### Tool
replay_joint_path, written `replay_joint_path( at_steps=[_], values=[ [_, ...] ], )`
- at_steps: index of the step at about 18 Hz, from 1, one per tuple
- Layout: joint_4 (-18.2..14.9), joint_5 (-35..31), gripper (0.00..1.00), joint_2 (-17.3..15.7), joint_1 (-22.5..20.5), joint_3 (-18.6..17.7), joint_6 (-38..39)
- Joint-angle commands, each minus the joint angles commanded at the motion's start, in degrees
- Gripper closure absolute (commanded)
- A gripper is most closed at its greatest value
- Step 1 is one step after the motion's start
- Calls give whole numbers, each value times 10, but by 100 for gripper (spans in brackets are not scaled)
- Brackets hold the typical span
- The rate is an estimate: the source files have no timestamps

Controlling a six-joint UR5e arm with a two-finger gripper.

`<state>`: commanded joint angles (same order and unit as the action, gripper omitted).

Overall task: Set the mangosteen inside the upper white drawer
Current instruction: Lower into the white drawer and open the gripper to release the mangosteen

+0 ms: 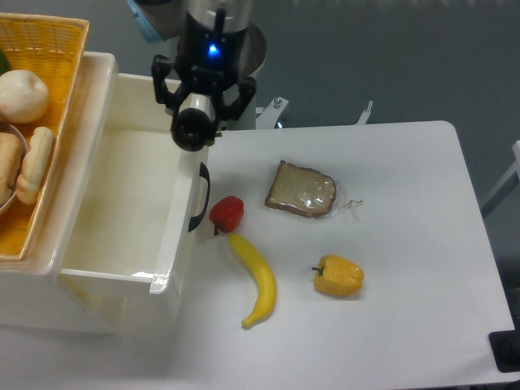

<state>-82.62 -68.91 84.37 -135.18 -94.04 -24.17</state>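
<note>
- My tool (pixel 193 122) hangs over the far right rim of the upper white drawer (pixel 122 203), clenched around the mangosteen (pixel 192 134), a dark ball between its fingers.
- On the worktop (pixel 406 244) lie a red pepper (pixel 227 213) and a banana (pixel 257 280).

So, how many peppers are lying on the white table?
2. The red pepper lies beside the drawer's dark handle, touching the top end of the banana. The yellow pepper lies further right, below the bread slice. None seems hidden.
</note>
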Motion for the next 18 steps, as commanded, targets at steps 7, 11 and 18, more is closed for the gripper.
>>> replay_joint_path(
  at_steps=[7,11,18],
  values=[
    [5,-1,45,9,19,-2,-8],
    [7,-1,5,9,21,1,-25],
    [9,-24,0,12,19,7,-57]
  ],
)
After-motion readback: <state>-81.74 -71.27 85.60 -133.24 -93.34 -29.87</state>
